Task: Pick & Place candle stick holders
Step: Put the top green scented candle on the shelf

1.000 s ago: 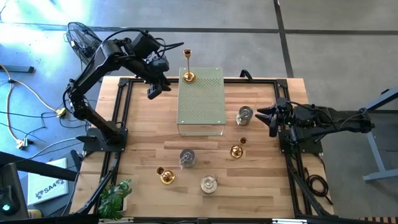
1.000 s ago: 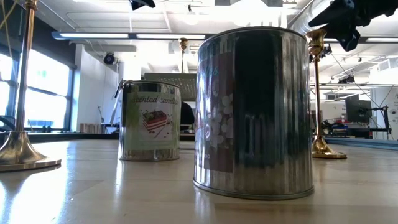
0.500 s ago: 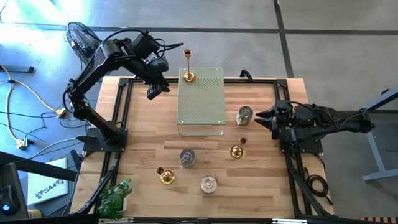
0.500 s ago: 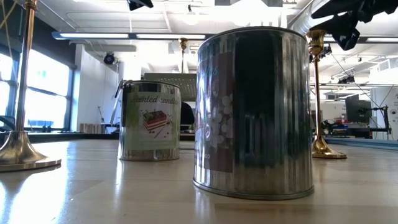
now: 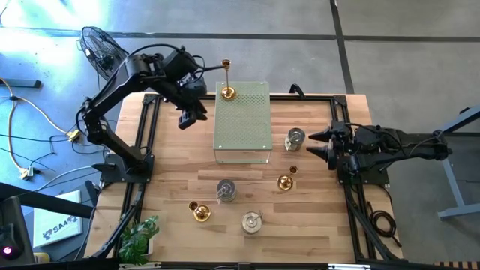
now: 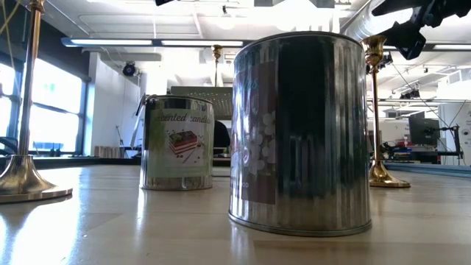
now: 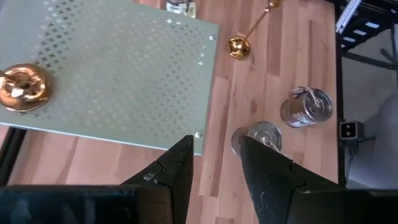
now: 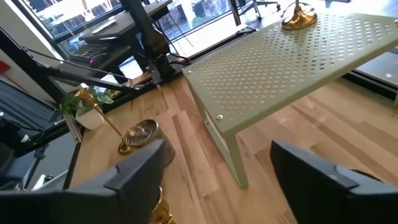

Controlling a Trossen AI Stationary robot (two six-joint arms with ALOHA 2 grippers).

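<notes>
My right fingers [image 5: 321, 143] stand parted and empty, hovering at the right edge of the wooden bench [image 5: 172, 172]; the right wrist view shows a wide clear gap between the two dark pads. My left fingers [image 7: 214, 174] are spread a narrow way with nothing between them, held above the bench just beside the far-left corner of the large pale green perforated metal box [image 5: 242, 120]. One shiny gold candle stick holder with round base and thin stem [image 5: 227, 91] stands upright on top of that box at its far-left corner, so one placement appears done. The squat silver cylindrical holder nearest my right fingers [image 5: 295, 139] sits on the bench just beside the box's right wall, directly ahead of those fingers and between them and the box. A second gold holder [image 5: 285, 181] stands a little nearer the front edge; another silver holder [image 5: 226, 190], a third gold holder [image 5: 199, 212] and a last silver one [image 5: 251, 222] are grouped toward the front of the bench. In my judgement the right arm is the nearer one to the silver holder by the box: its long axis is vertical, and coming down first and then reaching level toward the box would bring my open fingers around its sides.
</notes>
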